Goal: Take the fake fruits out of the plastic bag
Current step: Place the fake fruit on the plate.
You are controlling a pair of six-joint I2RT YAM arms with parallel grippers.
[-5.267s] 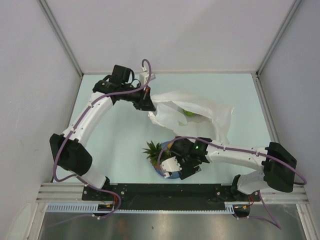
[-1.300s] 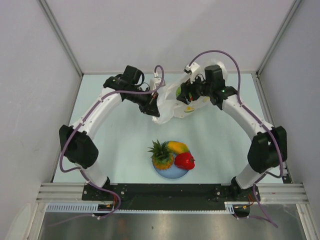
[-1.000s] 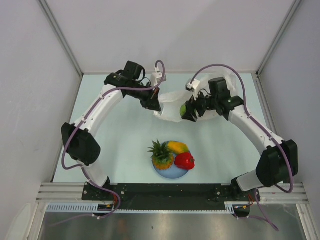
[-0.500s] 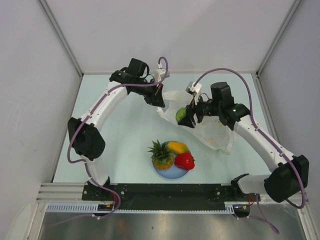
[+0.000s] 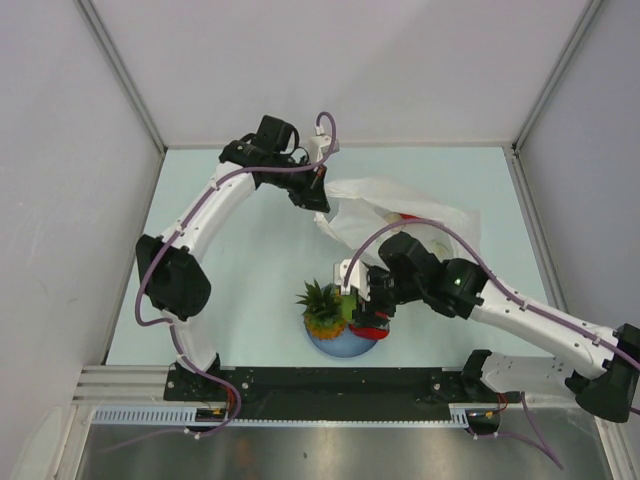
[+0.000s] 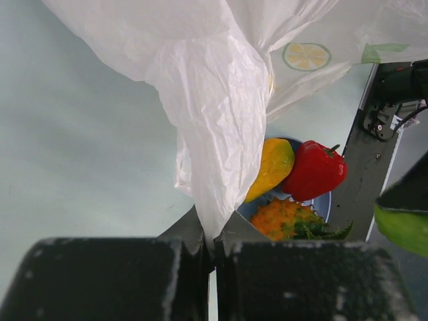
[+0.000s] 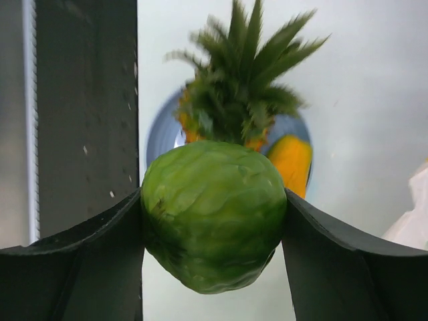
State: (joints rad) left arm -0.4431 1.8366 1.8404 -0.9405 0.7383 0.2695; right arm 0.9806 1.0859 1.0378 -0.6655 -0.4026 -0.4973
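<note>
My left gripper (image 5: 318, 196) is shut on a bunched edge of the translucent white plastic bag (image 5: 400, 214) and holds it up at the back; the pinch shows in the left wrist view (image 6: 214, 235). My right gripper (image 5: 355, 300) is shut on the green ball (image 7: 214, 214) and holds it well above the light-blue plate (image 5: 335, 347). On the plate lie the pineapple (image 5: 318, 304), the yellow-orange wedge (image 7: 291, 160) and the glossy red piece (image 6: 314, 170). In the top view the wedge is hidden under my right gripper.
The black base rail (image 5: 320, 385) runs right in front of the plate at the near edge. The right arm's link (image 5: 520, 315) stretches across the right front of the table. White walls enclose the back and both sides.
My right gripper has carried the green ball from the bag's mouth down toward the near edge, over the plate. The bag has sagged and spread to the right. The left gripper keeps its hold.
</note>
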